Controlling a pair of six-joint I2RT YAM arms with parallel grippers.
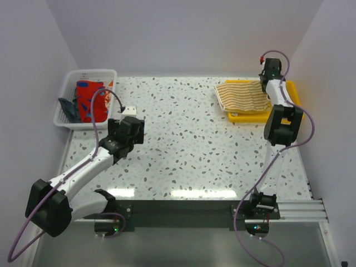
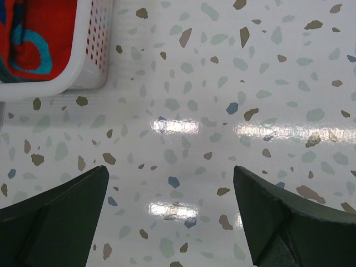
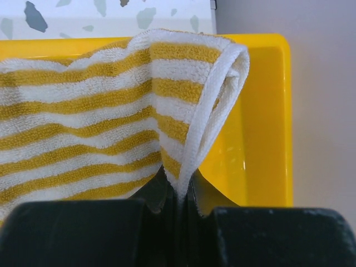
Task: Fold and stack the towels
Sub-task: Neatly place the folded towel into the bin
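A tan-and-white striped towel (image 1: 242, 95) lies over the yellow tray (image 1: 291, 90) at the back right. My right gripper (image 1: 269, 79) is shut on a folded edge of it; in the right wrist view the striped towel (image 3: 83, 128) rises from between the closed fingers (image 3: 181, 192). An orange towel with blue marks (image 1: 92, 100) and a dark blue-grey towel (image 1: 69, 109) sit in the white mesh basket (image 1: 74, 76) at the back left. My left gripper (image 1: 133, 123) is open and empty above the bare table (image 2: 172, 183), just right of the basket.
The basket's corner (image 2: 92, 61) with the orange towel (image 2: 33, 39) shows at the top left of the left wrist view. White walls close in the table on the left, back and right. A black rail runs along the near edge.
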